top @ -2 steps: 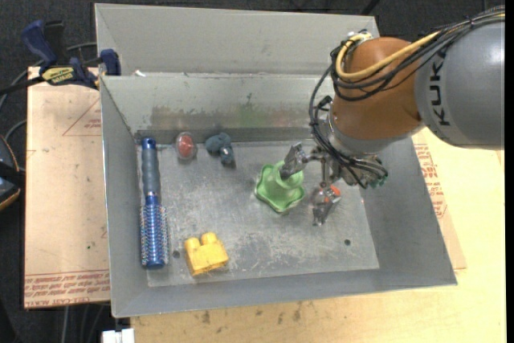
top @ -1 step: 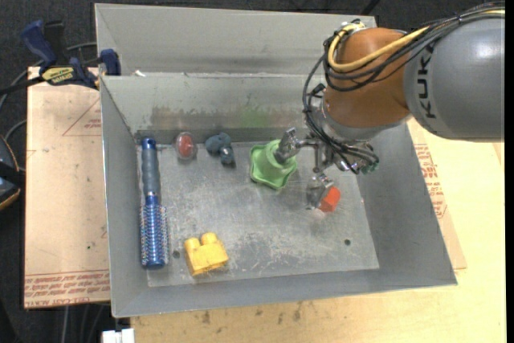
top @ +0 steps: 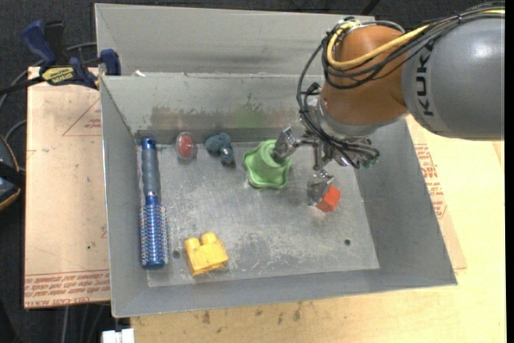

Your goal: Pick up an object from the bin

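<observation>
I see the gripper point(top: 303, 167) low over the middle of the bin point(top: 265, 241), jaws spread wide. The green cup point(top: 263, 171) lies just beside one finger, and the red block point(top: 328, 202) lies at the tip of the other.

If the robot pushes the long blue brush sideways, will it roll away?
Probably a little: the blue brush looks round along its handle and bristly head. It likely stays stiff, since it lies straight. It lies close beside the bin's left wall, which would probably stop it that way.
</observation>
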You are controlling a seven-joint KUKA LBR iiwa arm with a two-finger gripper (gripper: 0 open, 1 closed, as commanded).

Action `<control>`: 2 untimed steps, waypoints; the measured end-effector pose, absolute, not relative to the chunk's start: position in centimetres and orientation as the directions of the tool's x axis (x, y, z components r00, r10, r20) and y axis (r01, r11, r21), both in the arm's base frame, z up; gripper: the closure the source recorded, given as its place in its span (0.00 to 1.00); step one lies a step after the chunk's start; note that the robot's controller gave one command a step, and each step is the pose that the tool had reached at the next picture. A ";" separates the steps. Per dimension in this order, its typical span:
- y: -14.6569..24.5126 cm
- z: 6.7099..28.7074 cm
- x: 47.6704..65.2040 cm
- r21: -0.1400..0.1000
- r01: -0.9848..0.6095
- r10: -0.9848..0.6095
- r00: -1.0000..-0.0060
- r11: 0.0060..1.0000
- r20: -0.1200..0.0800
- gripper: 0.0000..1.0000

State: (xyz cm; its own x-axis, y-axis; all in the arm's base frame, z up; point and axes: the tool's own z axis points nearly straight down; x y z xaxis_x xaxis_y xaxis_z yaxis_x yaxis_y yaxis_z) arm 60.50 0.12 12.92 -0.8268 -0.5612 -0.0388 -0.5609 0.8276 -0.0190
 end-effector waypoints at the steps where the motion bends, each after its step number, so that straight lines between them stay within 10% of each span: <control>1: 0.3 13.0 60.6 -0.018 -0.562 -0.562 -0.826 0.827 -0.041 1.00; 2: -6.6 29.9 61.0 -0.010 -0.613 -0.613 -0.790 0.790 -0.010 1.00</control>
